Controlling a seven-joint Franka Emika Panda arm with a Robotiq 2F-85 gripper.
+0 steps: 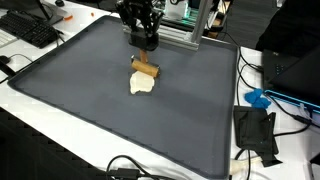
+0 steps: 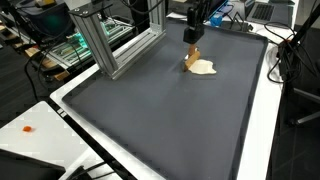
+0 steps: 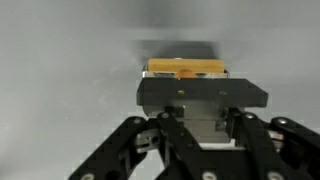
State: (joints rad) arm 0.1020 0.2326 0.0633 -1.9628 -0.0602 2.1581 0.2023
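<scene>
I see a dark mat (image 1: 80, 110) covering the white counter (image 2: 20, 142), a keyboard (image 1: 35, 30) at one corner, a metal frame (image 2: 103, 42), a blue object (image 1: 257, 98) and loose cables (image 1: 125, 164).

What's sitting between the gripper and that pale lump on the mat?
A brown roller, just below the gripper and right next to the pale lump. It shows in both exterior views.

Even indoor light, blurred wrist view

no legible text, no labels, brands, numbers or signs readable in any view
</scene>
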